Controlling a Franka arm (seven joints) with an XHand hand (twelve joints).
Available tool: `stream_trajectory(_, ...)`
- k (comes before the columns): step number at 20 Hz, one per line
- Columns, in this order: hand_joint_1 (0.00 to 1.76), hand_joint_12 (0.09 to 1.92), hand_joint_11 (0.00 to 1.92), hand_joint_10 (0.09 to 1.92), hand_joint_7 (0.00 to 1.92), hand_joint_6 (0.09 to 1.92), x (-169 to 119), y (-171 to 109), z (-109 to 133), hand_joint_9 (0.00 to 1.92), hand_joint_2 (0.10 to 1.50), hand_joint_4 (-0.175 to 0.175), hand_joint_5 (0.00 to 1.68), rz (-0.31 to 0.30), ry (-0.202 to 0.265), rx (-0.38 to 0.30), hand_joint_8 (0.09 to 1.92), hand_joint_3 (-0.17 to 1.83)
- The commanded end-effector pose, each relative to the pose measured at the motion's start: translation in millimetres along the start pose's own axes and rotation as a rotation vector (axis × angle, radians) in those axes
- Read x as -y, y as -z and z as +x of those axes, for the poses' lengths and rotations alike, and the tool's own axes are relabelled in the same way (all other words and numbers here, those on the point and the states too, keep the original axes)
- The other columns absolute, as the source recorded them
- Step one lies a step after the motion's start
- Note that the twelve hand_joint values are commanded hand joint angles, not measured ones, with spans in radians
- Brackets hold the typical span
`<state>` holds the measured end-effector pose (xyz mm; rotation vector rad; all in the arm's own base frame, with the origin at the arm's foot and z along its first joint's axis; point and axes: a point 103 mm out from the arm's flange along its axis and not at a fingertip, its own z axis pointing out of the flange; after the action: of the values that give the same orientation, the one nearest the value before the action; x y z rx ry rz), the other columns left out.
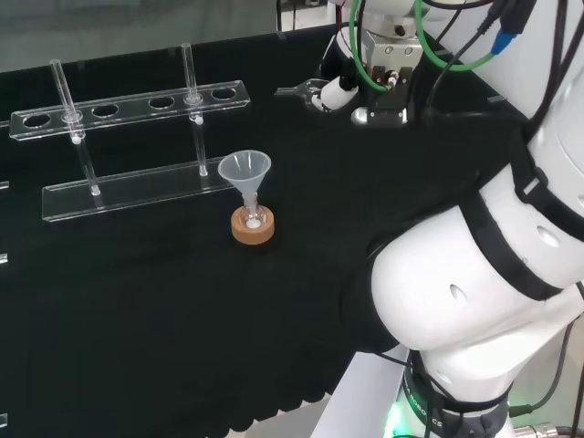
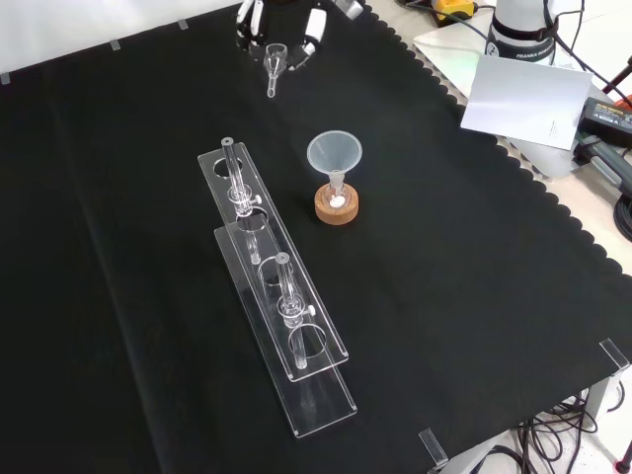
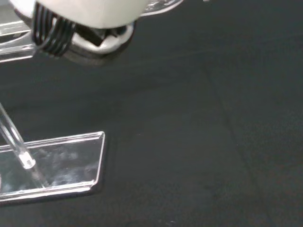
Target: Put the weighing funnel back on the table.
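Front view: weighing funnel [image 2: 274,61] held near edge.

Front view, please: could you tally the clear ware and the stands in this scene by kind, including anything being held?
rack: 1
tubes standing in the rack: 2
funnel: 1
small flask: 1
cork ring: 1
weighing funnel, held in the robot hand: 1
Total: 7
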<state>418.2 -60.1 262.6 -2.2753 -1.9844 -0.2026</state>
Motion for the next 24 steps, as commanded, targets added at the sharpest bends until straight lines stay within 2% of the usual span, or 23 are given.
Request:
stream_trajectory(1, 1.15, 0.83, 1.12, 0.09, 0.81, 0.09, -34, -15, -30, 1.29, 0.62, 0.175, 1.55, 0.005, -0.034, -0.03, 0.63, 0.59)
stream_trajectory(10, 1.15, 0.83, 1.12, 0.09, 0.82, 0.09, -76, -50, -53, 1.29, 0.62, 0.175, 1.55, 0.029, -0.035, -0.044, 0.63, 0.59)
stream_trajectory(14, 1.15, 0.88, 1.01, 0.09, 0.83, 0.09, -93, -67, -57, 1.29, 0.62, 0.175, 1.56, 0.041, -0.028, -0.049, 0.63, 0.59)
stream_trajectory(20, 1.15, 0.93, 0.91, 0.09, 0.83, 0.09, -116, -96, -61, 1.28, 0.62, 0.175, 1.56, 0.071, -0.006, -0.059, 0.62, 0.59)
stream_trajectory(24, 1.15, 0.94, 0.9, 0.09, 0.83, 0.09, -129, -112, -61, 1.28, 0.62, 0.175, 1.56, 0.108, 0.027, -0.071, 0.62, 0.59)
